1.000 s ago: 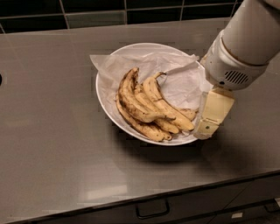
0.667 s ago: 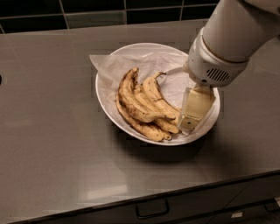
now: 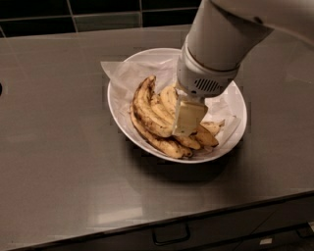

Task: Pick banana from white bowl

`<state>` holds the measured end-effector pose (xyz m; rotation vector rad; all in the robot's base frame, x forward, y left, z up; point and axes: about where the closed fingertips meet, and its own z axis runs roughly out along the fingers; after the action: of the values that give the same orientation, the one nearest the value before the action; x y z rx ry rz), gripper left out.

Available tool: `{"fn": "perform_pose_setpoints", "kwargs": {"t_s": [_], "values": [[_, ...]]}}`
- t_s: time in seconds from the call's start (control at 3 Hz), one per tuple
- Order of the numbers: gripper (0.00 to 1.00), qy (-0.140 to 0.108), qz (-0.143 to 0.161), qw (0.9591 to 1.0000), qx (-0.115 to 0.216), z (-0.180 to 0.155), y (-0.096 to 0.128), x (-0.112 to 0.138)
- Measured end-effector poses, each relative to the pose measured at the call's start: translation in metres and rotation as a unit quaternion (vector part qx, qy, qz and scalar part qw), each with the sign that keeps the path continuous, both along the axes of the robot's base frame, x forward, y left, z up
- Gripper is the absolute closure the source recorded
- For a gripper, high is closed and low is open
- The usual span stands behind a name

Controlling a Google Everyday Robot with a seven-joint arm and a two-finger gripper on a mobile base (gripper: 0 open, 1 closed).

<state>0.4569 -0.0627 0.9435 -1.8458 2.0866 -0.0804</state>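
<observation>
The white bowl [image 3: 120,110] sits mid-counter, lined with crumpled white paper. Several spotted yellow bananas lie in it. The thickest, strongly curved banana [image 3: 146,110] lies on the left of the pile, brown-blotched, with its dark tip up near the far side. My gripper [image 3: 188,119] hangs from the white arm that comes in from the top right. It is above the bowl, over the middle of the pile, just right of the curved banana. The arm hides the bananas behind it.
The bowl stands on a dark grey counter [image 3: 59,162]. A dark tiled wall [image 3: 98,12] runs along the back. Drawer fronts with a handle [image 3: 170,234] show below the counter's front edge.
The arm has swung left from the bowl's right rim to over the banana pile, and the gripper has moved over the bowl. The bananas have not moved.
</observation>
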Motion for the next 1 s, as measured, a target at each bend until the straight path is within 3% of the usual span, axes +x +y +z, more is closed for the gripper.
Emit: {"fn": "perform_pose_setpoints", "kwargs": {"t_s": [0.33, 0.67, 1.0], "values": [[0.33, -0.019, 0.020, 0.9996, 0.004, 0.0098, 0.0253, -0.0072], [0.32, -0.023, 0.015, 0.9996, 0.005, 0.0123, 0.0280, -0.0106], [0.32, -0.011, -0.001, 0.9998, 0.017, 0.0043, 0.0226, -0.0115]]}}
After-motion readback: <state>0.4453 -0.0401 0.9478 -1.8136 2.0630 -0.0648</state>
